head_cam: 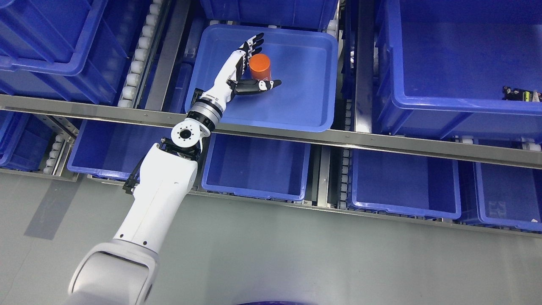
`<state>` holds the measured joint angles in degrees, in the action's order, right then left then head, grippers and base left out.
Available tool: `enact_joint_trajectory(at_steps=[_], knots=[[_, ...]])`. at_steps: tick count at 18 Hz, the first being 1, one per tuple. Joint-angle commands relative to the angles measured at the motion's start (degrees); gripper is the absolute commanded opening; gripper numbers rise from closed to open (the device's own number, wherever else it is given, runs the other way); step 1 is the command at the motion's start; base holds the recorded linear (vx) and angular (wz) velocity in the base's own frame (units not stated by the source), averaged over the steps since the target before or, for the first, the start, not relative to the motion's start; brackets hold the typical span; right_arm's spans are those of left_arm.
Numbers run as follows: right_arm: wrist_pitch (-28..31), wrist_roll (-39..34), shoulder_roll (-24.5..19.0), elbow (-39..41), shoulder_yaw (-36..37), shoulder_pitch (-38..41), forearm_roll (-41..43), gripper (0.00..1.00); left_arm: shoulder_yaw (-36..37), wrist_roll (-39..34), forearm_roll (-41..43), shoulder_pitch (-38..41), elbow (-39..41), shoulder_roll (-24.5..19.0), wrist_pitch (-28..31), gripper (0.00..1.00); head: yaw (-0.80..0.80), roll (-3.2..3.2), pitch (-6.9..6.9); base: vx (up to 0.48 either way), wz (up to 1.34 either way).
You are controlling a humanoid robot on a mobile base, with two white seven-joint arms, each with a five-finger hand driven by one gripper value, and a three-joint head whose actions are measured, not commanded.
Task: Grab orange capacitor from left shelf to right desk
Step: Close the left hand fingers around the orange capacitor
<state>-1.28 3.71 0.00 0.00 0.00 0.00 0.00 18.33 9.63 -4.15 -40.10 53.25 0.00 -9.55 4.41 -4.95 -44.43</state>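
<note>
The orange capacitor (259, 66) stands upright in a shallow blue tray (296, 114) on the upper shelf level, a little left of the tray's middle and toward its far side. The left robot hand (250, 63) reaches into the tray from the near left, and its fingers (254, 42) are spread, cupped round the left side of the capacitor, while the thumb (262, 86) lies stretched out along its near side. Nothing is pinched yet; whether any finger already touches the can is hard to tell from this angle.

The step in hand looks like closing the grasp. To do it well, the fingers should wrap round the far and left wall of the can while the thumb presses in from the near side, so the squeeze goes through its middle and does not tip it. A smooth round can will probably slip if only the tips catch it. Then a straight lift clear of the tray's rim before any sideways move.

Round about are larger blue bins (444, 63), one to the far left and one to the right, with more bins (254, 169) on the lower level. The metal shelf rail (381, 142) crosses just near of the tray, under the wrist; the forearm must clear it when withdrawing. The right arm is out of view, and no worktop shows.
</note>
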Motion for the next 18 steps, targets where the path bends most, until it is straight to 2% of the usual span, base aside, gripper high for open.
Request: enact_joint_trajectory(at_steps=[1, 7, 13, 18], knots=[[0.0, 0.0, 1.0, 1.0, 0.6, 1.2, -0.4, 1.0, 3.2, 0.0, 0.0, -2.4, -8.2, -1.0, 0.0, 0.98, 0.0, 0.0, 0.0, 0.0, 0.0], [0.0, 0.0, 1.0, 1.0, 0.6, 1.3, -0.4, 1.0, 4.6, -0.4, 0.0, -4.4, -10.4, -1.0, 0.1, 0.92, 0.0, 0.0, 0.0, 0.0, 0.0], [0.0, 0.0, 1.0, 1.0, 0.6, 1.3, -0.4, 1.0, 4.5, -0.3, -0.5, -5.0, -10.5, -1.0, -0.7, 0.76, 0.0, 0.0, 0.0, 0.0, 0.0], [0.0, 0.0, 1.0, 1.0, 0.6, 1.3, -0.4, 1.0, 4.1, -0.1, -1.2, -4.9, -10.5, -1.0, -4.1, 0.56, 0.0, 0.0, 0.0, 0.0, 0.0]])
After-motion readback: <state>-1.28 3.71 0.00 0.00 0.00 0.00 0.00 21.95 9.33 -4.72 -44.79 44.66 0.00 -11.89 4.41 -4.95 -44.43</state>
